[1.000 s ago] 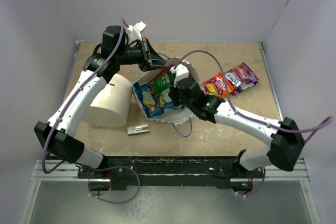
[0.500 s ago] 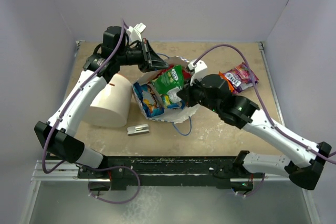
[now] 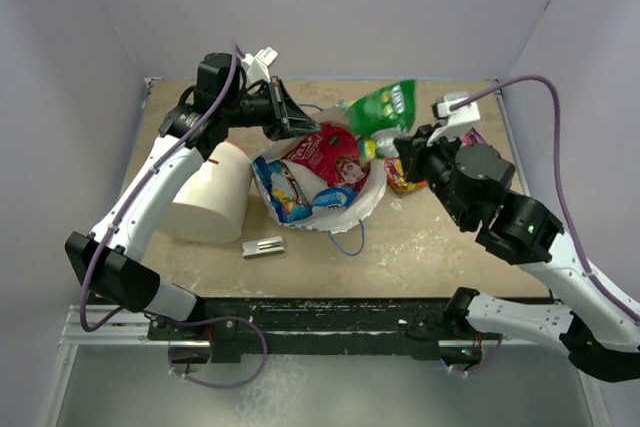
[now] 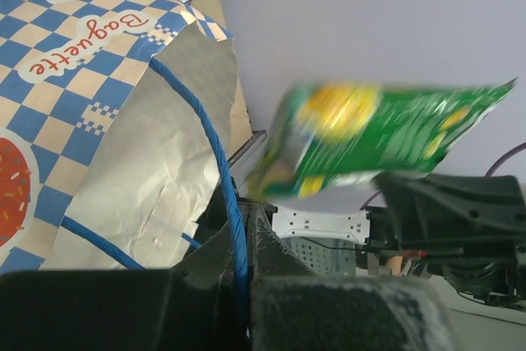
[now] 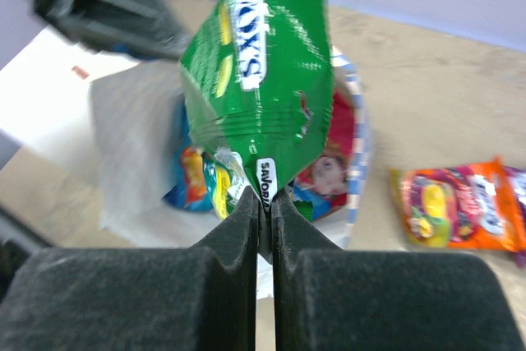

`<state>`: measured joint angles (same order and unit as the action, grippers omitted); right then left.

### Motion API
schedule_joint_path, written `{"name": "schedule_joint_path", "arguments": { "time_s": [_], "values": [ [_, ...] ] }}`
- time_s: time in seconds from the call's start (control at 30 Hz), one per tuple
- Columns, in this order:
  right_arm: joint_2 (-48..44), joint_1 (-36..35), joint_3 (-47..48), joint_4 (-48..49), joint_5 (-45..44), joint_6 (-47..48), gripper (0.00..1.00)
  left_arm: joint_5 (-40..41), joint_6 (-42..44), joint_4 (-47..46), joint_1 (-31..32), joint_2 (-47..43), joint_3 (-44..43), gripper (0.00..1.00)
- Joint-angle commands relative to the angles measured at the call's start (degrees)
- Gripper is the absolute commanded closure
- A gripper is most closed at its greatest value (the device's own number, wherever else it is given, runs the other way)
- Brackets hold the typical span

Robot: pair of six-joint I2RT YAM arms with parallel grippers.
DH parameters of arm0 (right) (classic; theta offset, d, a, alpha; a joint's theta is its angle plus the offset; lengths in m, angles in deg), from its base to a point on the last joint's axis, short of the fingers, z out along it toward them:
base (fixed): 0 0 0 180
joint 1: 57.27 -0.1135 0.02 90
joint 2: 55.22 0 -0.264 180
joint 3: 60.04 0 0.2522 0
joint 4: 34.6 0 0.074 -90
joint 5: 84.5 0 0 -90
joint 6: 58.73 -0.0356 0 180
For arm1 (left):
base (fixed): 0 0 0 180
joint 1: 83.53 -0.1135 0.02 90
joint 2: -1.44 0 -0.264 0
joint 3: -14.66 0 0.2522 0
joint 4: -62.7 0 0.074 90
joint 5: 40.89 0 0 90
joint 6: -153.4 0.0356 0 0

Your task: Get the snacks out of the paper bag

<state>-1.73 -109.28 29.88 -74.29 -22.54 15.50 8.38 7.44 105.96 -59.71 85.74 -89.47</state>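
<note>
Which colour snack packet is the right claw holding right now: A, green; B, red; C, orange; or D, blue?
A: the right claw is pinched shut on the lower edge of the green packet, holding it up clear of the paper bag.

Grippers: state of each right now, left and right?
Left gripper: closed on the paper bag, pinching its rim.
Right gripper: closed on the green snack packet, clear of the bag.
</note>
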Motion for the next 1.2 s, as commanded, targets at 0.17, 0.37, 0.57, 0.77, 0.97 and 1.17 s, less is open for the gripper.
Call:
{"name": "schedule_joint_path", "arguments": {
  "time_s": [0.17,0.37,0.57,0.77,0.97,1.17],
  "values": [
    [7.34,1.94,5.87,12.58,-29.69,6.99,1.00,-2.00,0.94,0.58,0.44,-3.03,0.32,1.00],
    [13.94,16.92,7.87,7.38,-14.43,1.90,1.00,-2.76,1.42,1.11,0.49,-2.88,0.07,1.00],
    [21.56,34.87,9.86,-3.24,16.42,2.11,1.00,-3.70,2.50,2.05,0.45,-0.99,-1.45,1.00],
    [29.57,48.85,6.44,-9.23,47.06,5.52,1.00,-5.11,3.18,2.61,0.45,1.17,-2.84,1.00],
    [35.35,54.79,4.90,-9.22,61.07,7.47,1.00,-6.12,4.25,3.88,0.44,2.74,-3.90,1.00],
    [43.22,58.83,5.58,-9.61,66.34,8.24,1.00,-7.27,5.42,5.38,0.50,4.65,-5.92,1.00]
  ]
}}
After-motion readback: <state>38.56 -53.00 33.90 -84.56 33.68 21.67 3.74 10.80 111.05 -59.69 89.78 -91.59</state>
